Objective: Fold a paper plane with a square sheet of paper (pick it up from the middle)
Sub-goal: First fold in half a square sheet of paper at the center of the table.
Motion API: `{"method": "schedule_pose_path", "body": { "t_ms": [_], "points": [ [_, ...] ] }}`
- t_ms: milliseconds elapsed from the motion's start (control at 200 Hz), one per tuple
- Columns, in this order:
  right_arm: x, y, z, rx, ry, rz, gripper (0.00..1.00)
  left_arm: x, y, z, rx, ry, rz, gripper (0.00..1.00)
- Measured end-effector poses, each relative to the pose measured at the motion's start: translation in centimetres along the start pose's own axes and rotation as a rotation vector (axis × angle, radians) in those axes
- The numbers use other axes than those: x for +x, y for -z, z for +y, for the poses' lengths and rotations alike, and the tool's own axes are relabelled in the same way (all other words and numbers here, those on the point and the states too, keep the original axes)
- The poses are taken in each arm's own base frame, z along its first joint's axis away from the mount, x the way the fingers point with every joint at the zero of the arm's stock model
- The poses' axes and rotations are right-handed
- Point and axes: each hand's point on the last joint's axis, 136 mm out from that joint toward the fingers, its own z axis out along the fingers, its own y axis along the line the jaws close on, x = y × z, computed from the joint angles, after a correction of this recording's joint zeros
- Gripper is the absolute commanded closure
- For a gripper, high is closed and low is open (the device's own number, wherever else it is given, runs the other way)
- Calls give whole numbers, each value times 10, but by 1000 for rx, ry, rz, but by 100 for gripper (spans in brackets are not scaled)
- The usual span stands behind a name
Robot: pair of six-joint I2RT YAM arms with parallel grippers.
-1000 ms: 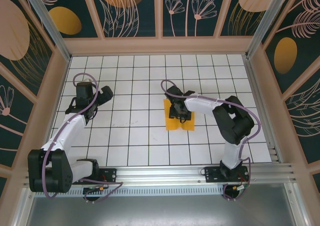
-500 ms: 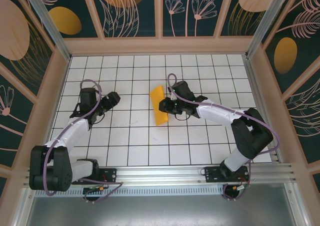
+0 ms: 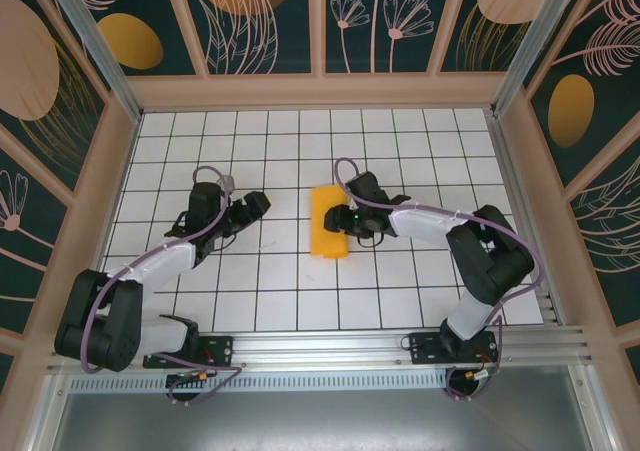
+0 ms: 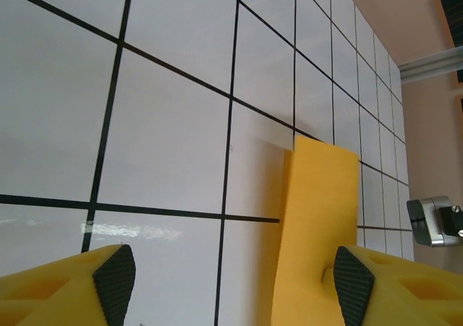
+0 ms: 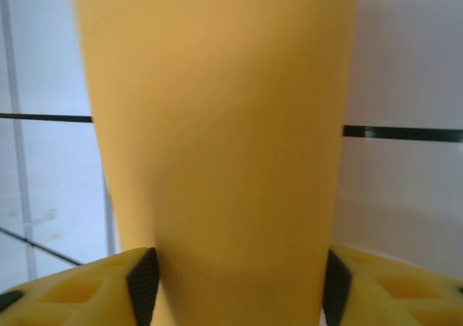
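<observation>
Orange-yellow paper is over the middle of your white gridded table. It is folded into a narrow upright strip whose long sides run from 12 to 6 o'clock.

Your right gripper comes in from 3 o'clock and sits at the strip's right edge, about halfway along it. In its wrist camera the paper rises close and wide between the two yellow fingers, and each side edge meets a black pad. The jaws stand apart by the width of the strip. You cannot tell from these pictures whether the pads squeeze the paper or only flank it. The paper there looks slightly bowed rather than flat.

Your left gripper is at 9 o'clock of the paper, near it but apart, with a strip of bare tile between them. Its fingers are spread wide and hold nothing. In its wrist camera the white tiles show between the pads, and the paper lies ahead toward 1 o'clock, raised off the table with a shadow beside it.
</observation>
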Motion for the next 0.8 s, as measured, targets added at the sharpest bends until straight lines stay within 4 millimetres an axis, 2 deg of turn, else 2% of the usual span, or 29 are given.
{"method": "schedule_pose_path", "body": {
  "t_ms": [260,495,686,801],
  "points": [
    [-8,2,-18,61,-1,-25,32,19,-15,-17,63,-2,57,28],
    [-6,6,-29,45,-33,-14,33,52,-40,-43,166,-6,170,40],
    [-1,10,-27,3,-36,1,33,75,-64,-68,240,-25,258,47],
    [0,13,-23,-27,-33,3,34,85,-75,-76,271,-27,299,52]
  ]
}}
